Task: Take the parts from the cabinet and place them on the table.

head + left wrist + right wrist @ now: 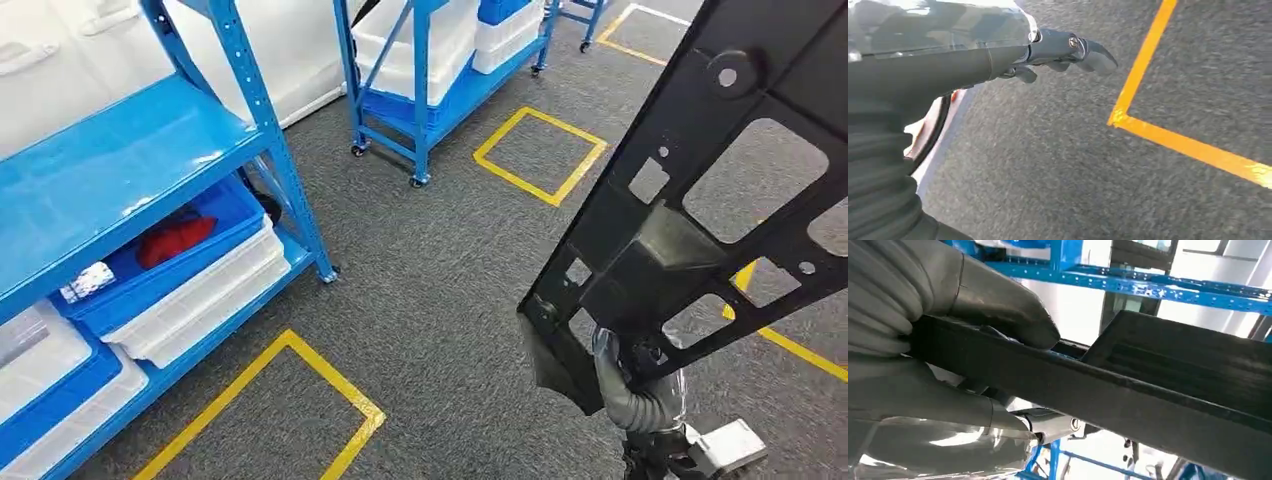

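Head view: a large black panel part [700, 190] w/ cut-out holes is held up at the right by the right hand [640, 385], gripped at its lower end above grey carpet w/ yellow tape squares [540, 152]. Blue shelving [130, 170] w/ blue and white bins is seen at left, a second rack [430, 90] further back.

Left wrist view: the left hand [1063, 52] is seen over carpet beside a yellow tape line [1148, 125]; nothing is held, fingers extended.

Right wrist view: the part's edge is clamped between thumb and fingers [998, 300].
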{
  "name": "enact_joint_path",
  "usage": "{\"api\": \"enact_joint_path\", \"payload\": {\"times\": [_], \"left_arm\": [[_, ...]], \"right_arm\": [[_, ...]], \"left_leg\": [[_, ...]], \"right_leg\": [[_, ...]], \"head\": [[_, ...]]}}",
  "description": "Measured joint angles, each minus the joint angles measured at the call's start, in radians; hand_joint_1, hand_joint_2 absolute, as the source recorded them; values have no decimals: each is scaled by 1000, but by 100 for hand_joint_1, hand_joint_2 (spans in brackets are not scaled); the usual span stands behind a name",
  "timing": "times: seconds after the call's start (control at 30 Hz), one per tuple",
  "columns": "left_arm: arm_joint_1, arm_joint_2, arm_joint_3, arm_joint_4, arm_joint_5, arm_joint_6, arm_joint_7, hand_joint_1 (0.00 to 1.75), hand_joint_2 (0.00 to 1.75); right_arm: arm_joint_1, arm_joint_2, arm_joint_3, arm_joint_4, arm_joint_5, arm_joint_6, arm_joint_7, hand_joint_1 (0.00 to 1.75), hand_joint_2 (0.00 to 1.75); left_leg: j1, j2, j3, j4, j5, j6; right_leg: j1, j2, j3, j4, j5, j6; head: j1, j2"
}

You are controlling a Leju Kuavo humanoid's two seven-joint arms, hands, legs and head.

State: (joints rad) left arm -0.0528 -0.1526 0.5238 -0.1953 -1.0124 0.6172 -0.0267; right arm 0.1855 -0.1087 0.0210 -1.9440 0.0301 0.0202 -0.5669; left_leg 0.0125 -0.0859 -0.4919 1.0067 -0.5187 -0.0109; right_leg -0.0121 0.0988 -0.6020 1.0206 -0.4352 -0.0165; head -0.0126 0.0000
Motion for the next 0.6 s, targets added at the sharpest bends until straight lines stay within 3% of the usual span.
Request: {"api": "enact_joint_path", "payload": {"times": [0.07,0.13,0.17,0.2,0.23,0.3,0.33,0.37,0.43,0.47,0.5,0.53,0.6], "left_arm": [[-1,0,3,0,2,0,2,0,175],[-4,0,6,0,1,5,8,0,175],[-4,-1,6,0,0,8,15,0,175],[-4,-1,6,0,-3,9,23,0,175],[-3,-3,6,0,-5,10,30,0,175],[2,-4,8,0,-11,20,41,0,175],[5,-4,9,0,-10,26,41,0,175],[5,-4,12,0,-4,32,37,0,175],[2,-4,19,0,-1,40,31,0,175],[0,-4,20,0,-1,42,30,0,175],[0,-3,21,0,-1,42,30,0,175],[0,-2,23,0,-1,42,29,0,175],[-3,0,27,0,-1,42,16,0,175]], "right_arm": [[-8,-10,6,0,0,-3,2,175,175],[-6,-15,8,0,0,-5,2,175,175],[-4,-20,8,0,0,-5,2,175,175],[-2,-23,9,0,-1,-7,2,175,175],[-3,-28,10,0,-3,-8,1,175,175],[5,-31,14,2,-13,-9,-3,175,175],[9,-34,17,4,-22,-8,-9,175,175],[11,-37,18,10,-33,-2,-19,175,175],[8,-38,23,25,-52,2,-38,175,175],[4,-38,27,31,-58,4,-45,175,175],[-2,-38,32,38,-64,3,-49,175,175],[-6,-38,36,44,-68,3,-53,175,175],[-7,-38,43,54,-76,-3,-61,175,175]], "left_leg": [[-3,10,-4,-13,4,5],[-7,33,1,-20,12,19],[4,51,3,-34,24,30],[-1,62,2,-39,29,37],[-3,73,-1,-39,30,41],[-9,103,-5,-38,30,42],[-11,118,-7,-37,30,42],[-13,132,-8,-37,29,42],[-13,156,-6,-34,25,38],[-13,167,-4,-31,21,35],[-17,175,-3,-28,17,30],[-24,184,-6,-20,12,23],[-24,200,-3,-23,12,18]], "right_leg": [[-6,21,-14,0,9,17],[-7,48,-17,-9,21,35],[-11,26,-20,0,14,35],[-2,-34,-38,32,-15,35],[-2,-65,-65,92,-55,37],[-4,-88,-133,250,-131,43],[-5,-91,-150,296,-143,45],[-6,-94,-141,289,-129,46],[-5,-109,-53,144,-57,43],[-4,-132,5,47,-22,39],[3,-182,29,-2,-38,33],[8,-178,27,-7,-32,19],[12,-155,22,-3,-33,13]], "head": [[0,0],[0,0],[0,0],[1,0],[0,0],[0,0],[0,0],[0,0],[0,0],[0,0],[0,0],[0,0],[0,0]]}}
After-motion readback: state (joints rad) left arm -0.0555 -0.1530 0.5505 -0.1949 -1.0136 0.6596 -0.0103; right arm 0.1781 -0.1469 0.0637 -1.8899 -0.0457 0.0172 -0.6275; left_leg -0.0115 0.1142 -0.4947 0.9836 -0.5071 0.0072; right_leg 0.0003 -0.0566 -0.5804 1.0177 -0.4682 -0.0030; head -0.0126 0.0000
